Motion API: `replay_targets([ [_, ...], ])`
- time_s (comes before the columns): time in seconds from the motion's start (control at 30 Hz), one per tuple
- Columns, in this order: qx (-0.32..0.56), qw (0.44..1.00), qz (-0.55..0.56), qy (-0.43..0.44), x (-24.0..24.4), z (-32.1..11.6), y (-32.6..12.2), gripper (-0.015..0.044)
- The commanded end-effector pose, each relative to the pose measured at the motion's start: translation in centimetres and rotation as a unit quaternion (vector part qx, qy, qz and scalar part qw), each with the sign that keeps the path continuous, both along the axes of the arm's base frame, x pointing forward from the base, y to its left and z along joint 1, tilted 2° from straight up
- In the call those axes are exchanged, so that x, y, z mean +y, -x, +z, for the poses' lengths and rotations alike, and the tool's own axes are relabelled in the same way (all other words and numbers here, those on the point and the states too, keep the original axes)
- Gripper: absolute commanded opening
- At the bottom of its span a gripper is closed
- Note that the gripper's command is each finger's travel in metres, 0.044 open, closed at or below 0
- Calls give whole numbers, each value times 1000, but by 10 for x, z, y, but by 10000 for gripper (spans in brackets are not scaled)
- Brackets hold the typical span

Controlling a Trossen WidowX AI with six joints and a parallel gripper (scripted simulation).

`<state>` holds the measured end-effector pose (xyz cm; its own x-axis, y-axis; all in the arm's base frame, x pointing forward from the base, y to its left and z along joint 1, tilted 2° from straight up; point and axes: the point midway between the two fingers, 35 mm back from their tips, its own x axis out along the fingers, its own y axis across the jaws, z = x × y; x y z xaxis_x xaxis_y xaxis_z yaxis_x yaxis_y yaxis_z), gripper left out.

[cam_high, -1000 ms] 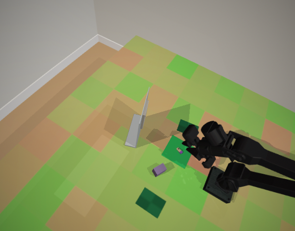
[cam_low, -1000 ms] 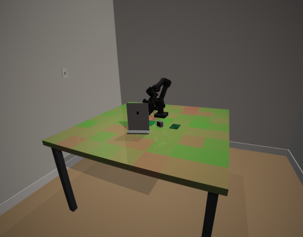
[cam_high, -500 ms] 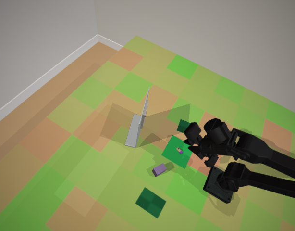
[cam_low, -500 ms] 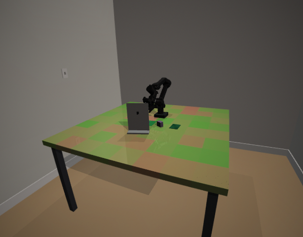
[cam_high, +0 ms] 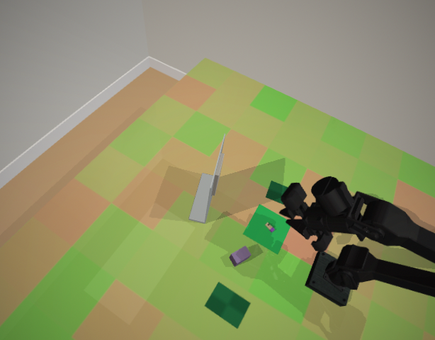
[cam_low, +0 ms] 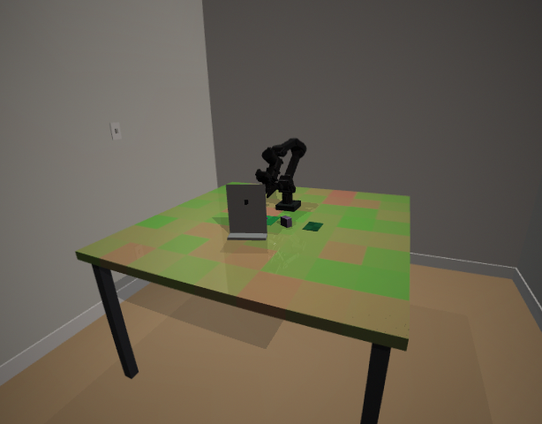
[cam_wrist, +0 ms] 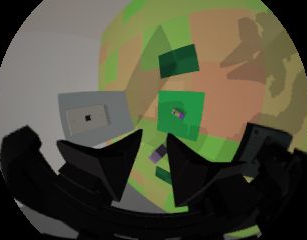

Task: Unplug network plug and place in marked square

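Note:
The small plug [cam_high: 268, 227] [cam_wrist: 179, 114] lies flat on the table inside the bright green marked square [cam_high: 263, 240] [cam_wrist: 191, 128], free of the socket. The grey upright panel [cam_high: 202, 199] [cam_low: 246, 212] [cam_wrist: 109, 116] stands to the left, and its socket [cam_low: 246, 201] [cam_wrist: 88, 118] shows as a dark empty hole. My gripper [cam_high: 287, 216] [cam_wrist: 154, 134] [cam_low: 267, 182] hangs in the air to the right of the square, above the table. Its fingers stand apart with only the table and things lying on it showing between them. It touches nothing.
A purple block [cam_high: 240, 255] [cam_low: 286, 222] [cam_wrist: 159, 155] lies just in front of the marked square. Two dark green patches [cam_high: 227, 304] [cam_high: 276, 190] lie on the table, one in front and one behind. The arm's base [cam_high: 327, 280] is at the right.

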<state>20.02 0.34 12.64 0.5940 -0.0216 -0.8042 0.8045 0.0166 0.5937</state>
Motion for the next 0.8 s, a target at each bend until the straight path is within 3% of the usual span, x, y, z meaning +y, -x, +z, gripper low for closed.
replay_targets([
  [0.0, 0, 1000, 0, 0, 0, 1, 0, 156],
  [0.77, -1, 1000, -1, 0, 2, 67, -1, 156],
])
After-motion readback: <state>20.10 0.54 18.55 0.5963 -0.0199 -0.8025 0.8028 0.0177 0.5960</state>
